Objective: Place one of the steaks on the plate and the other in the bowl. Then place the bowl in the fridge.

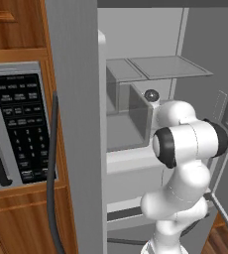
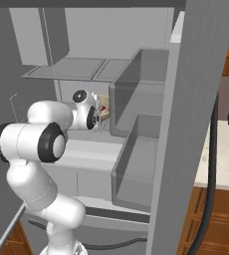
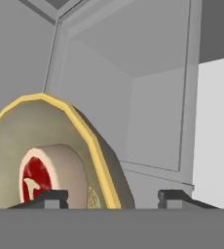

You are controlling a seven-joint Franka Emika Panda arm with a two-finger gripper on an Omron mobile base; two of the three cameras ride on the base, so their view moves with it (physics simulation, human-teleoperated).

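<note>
My gripper reaches into the open fridge, its jaws standing open. The tan bowl with its pale yellow rim is tilted in the hand view, and its wall passes between my two fingertips with a gap on each side. One steak, red with a pale fat rim, lies inside the bowl. From the right base view the bowl sits just beyond the hand, on the fridge's middle level beside the door bins. The plate is out of view.
A grey glass shelf hangs above the hand. Deep door bins stand to its right. The open fridge door with its dark curved handle and the microwave keypad flank the arm on the left.
</note>
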